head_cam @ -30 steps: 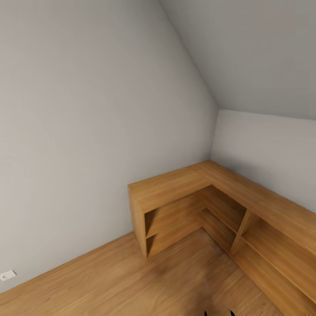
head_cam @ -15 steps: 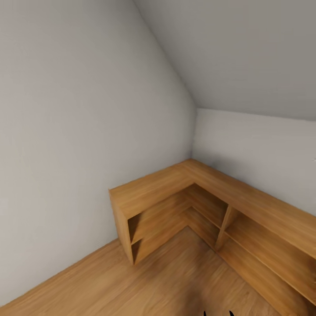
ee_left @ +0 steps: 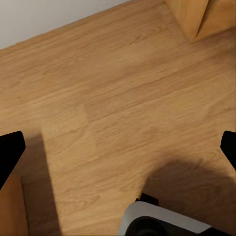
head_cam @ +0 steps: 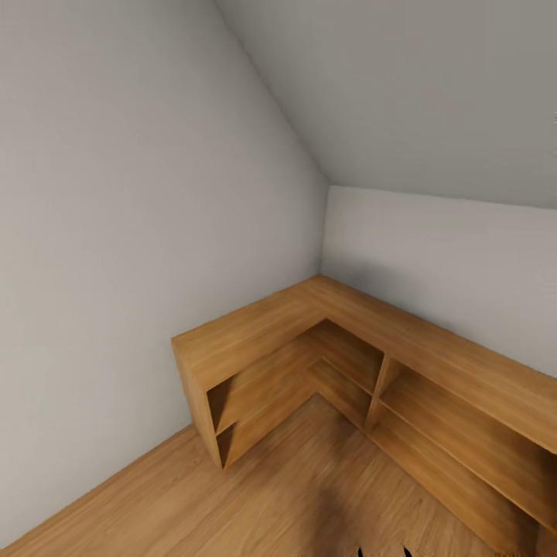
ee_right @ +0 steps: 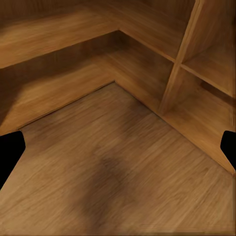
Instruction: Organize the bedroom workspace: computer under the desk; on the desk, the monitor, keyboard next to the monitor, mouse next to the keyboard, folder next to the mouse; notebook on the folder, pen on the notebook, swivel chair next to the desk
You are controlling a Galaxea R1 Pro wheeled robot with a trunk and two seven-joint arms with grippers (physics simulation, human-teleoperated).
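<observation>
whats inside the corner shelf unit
The open compartments of the wooden corner shelf unit look bare, with just shelf boards and dividers. The far corner's recess is shadowed, but it looks bare too.

Black fingertips (ee_left: 11,152) are showing flat and featureless at the left wrist view's edges, and a white rounded base (ee_left: 162,221) (dark underneath) is showing below them.

The head view shows a low L-shaped wooden shelf unit (head_cam: 309,340) in the room corner, at the lower right of the frame, standing on wooden floor (head_cam: 255,503).
</observation>
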